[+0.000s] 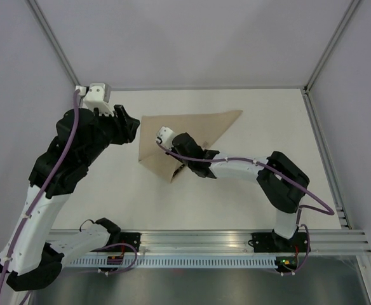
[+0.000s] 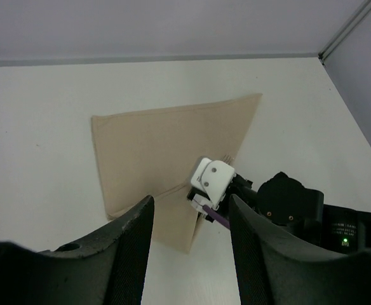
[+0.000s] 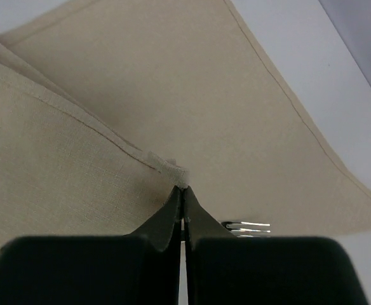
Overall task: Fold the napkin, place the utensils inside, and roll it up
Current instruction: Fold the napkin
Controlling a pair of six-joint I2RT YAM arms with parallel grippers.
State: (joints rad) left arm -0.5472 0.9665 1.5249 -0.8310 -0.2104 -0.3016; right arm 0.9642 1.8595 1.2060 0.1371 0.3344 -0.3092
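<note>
The tan napkin [image 1: 195,130] lies folded into a triangle on the white table; it also shows in the left wrist view [image 2: 150,143] and the right wrist view [image 3: 173,89]. My right gripper [image 1: 180,162] is shut on a hemmed edge of the napkin [image 3: 182,189] and holds a flap up over the cloth's near-left part. The fork's silver tines [image 3: 249,225] peek out just right of my right fingers, lying on the cloth; its handle is hidden. My left gripper [image 1: 129,127] hovers open and empty off the napkin's left edge [image 2: 190,203].
The table's back wall and metal frame posts [image 1: 309,86] bound the far side. The arm bases sit on a rail [image 1: 204,241] at the near edge. The right arm's elbow [image 1: 284,178] stands right of the napkin.
</note>
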